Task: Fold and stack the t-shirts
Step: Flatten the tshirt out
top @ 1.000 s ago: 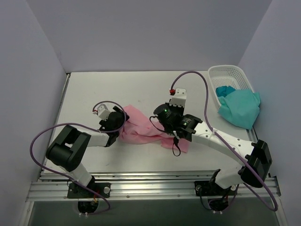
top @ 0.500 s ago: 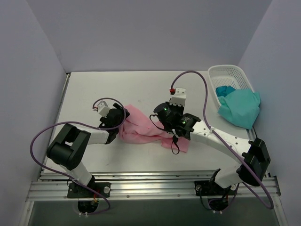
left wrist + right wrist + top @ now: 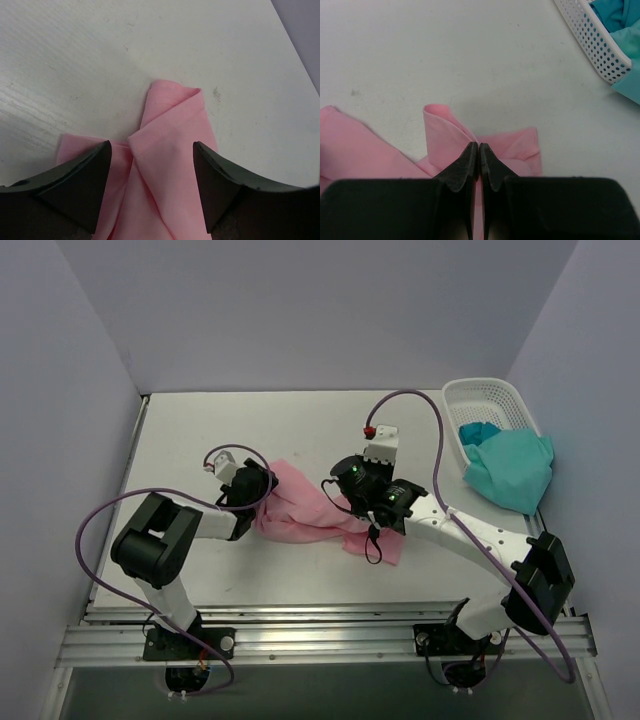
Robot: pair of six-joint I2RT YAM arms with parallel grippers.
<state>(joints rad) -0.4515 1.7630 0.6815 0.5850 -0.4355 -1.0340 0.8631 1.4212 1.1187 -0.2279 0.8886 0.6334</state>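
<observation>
- Pink shirt lies bunched well left of the basket; teal shirt drapes over its rim.
- Right gripper pinches a pink fold; left gripper straddles another, jaws apart.
- Advised: close left, then spread both evenly.

We see a matte white tabletop, faintly scuffed and speckled, carrying a crumpled light pink cloth t-shirt. One folded lobe of it lies between the spread jaws of the left gripper and reaches past their tips onto bare table. At the pressed-together jaws of the right gripper the cloth bunches up and spreads to both sides. Well beyond those jaws, up to their right, a white plastic lattice basket rests on the table, a teal-green cloth t-shirt spilling over its rim.
</observation>
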